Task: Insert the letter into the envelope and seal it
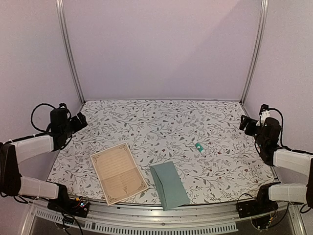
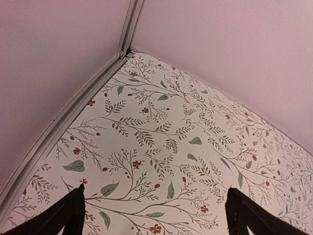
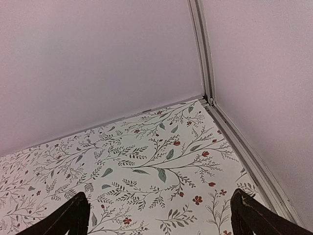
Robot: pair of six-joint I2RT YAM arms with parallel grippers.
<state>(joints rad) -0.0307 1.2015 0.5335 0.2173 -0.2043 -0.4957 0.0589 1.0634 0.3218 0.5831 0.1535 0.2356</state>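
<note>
**Both arms folded at the table's sides, jaws wide, paper lying at the near edge**

The cream rectangular paper letter (image 1: pixel 119 172) with its dark ornate border lies flat near the front of the table (image 1: pixel 161 117), which is covered in a white leaf-and-berry print. The letter sits left of centre and is turned slightly off square. Just beside it on the right, with a narrow strip of cloth between them, lies the plain teal-green paper envelope (image 1: pixel 169 185). Its lower end reaches the table's front rim. Further back and to the right, well apart from both, lies a small white-and-teal glue stick (image 1: pixel 199 147).

Neither arm is near the paper. The left arm is bent at the elbow along the left edge, its wrist raised and angled inward – the left gripper (image 2: pixel 156 210) hangs above bare cloth, looking toward the far left corner. Its black fingers (image 2: pixel 71 213) stand spread wide, with nothing between them.

The right arm mirrors this on the right edge. The right gripper (image 3: pixel 159 215) is likewise fully released and empty, its fingers (image 3: pixel 252 215) framing the far right corner where the pale walls (image 3: pixel 98 58) meet.
</note>
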